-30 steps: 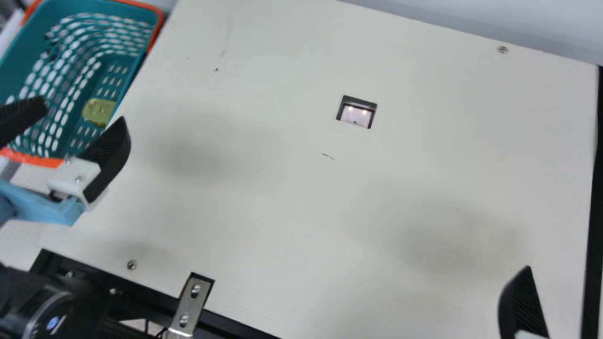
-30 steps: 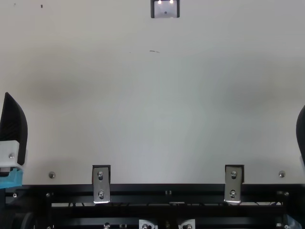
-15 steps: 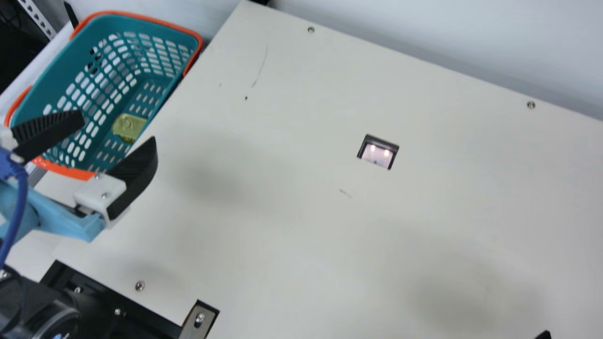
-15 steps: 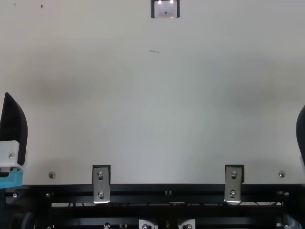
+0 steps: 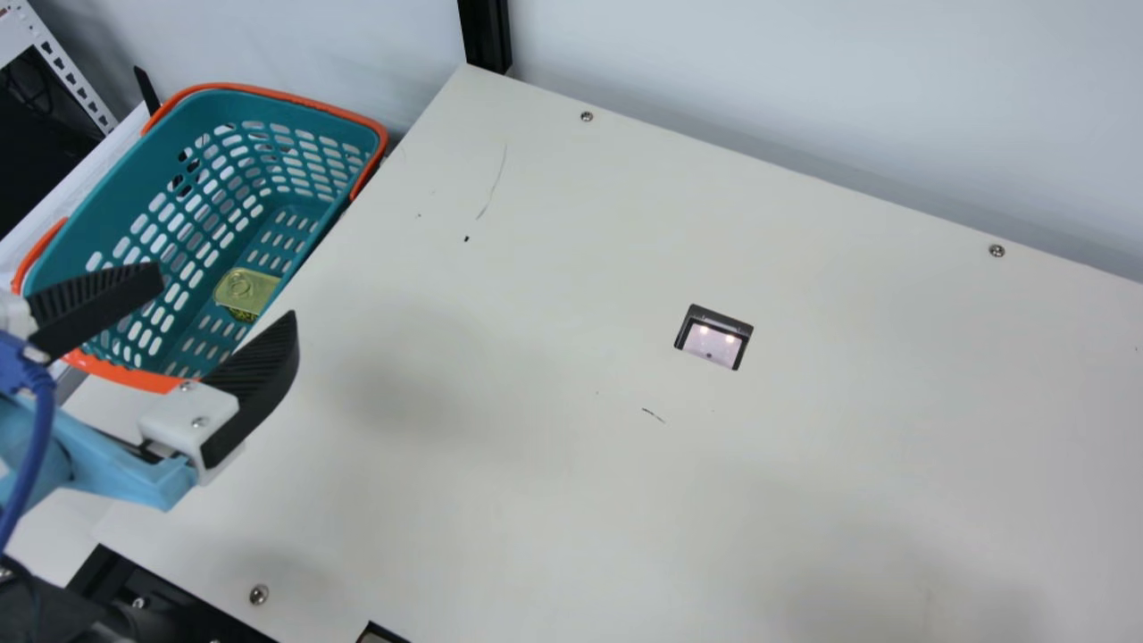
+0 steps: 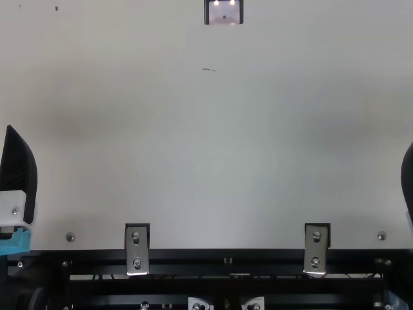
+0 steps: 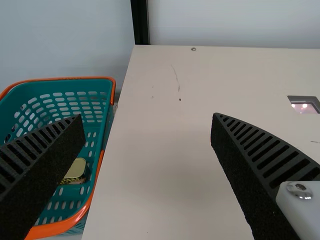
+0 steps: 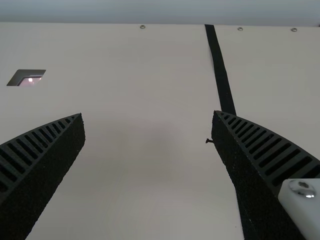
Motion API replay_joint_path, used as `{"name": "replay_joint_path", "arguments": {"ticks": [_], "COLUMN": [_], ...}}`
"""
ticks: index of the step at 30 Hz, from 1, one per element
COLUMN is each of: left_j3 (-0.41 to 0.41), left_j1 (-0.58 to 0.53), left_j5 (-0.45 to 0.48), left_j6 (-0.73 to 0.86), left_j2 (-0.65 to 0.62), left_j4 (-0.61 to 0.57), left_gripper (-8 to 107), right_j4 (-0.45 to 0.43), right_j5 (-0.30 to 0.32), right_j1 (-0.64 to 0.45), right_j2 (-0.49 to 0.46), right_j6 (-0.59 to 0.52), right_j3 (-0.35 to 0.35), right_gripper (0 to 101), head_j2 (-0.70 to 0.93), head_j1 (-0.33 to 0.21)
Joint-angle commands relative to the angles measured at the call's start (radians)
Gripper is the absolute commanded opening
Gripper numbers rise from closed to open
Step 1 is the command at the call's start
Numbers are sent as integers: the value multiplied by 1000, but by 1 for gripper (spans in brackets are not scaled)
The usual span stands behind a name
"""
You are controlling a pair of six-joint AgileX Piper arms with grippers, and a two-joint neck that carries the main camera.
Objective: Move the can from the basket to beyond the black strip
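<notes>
Can [image 5: 247,291] lies at the bottom of the basket [image 5: 107,214]. From my left claw [image 5: 227,293], wide open with nothing in it, it is lower down and out to my left. That arm is nearer, so I'd grab with it. I can't tell which way the can's long side runs; the wall hides a bit. The left wrist view shows print on its side. The right wrist view shows the black strip [image 8: 220,65] near my empty, open right claw [image 8: 147,114].

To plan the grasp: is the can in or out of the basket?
In: the can lies inside the basket, on its perforated bottom.
</notes>
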Motion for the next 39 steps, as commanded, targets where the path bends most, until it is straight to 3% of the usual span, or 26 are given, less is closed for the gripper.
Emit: {"name": "replay_joint_path", "arguments": {"ticks": [1, 5, 11, 26, 32, 39], "left_j3": [0, 0, -17, -220, -294, -386], "left_j1": [0, 1, -47, -45, 65, 244], "left_j5": [0, 1, 31, -49, -128, -219], "left_j6": [0, 2, -94, -376, -366, -192], "left_j2": [0, 0, -6, 342, 532, 764], "left_j4": [0, -2, 87, 327, 289, 118], "left_gripper": [90, 90, 90, 90, 90, 90], "right_j4": [0, 0, 0, 0, 0, 0], "right_j5": [0, 0, 0, 0, 0, 0], "right_j1": [0, 0, 0, 0, 0, 0], "right_j2": [0, 0, 0, 0, 0, 0], "right_j6": [0, 0, 0, 0, 0, 0], "right_j3": [0, 0, 0, 0, 0, 0], "right_gripper": [101, 101, 101, 101, 101, 101], "head_j2": [7, 7, 7, 7, 7, 7], "head_j1": [-21, -21, -21, -21, -21, -21]}}
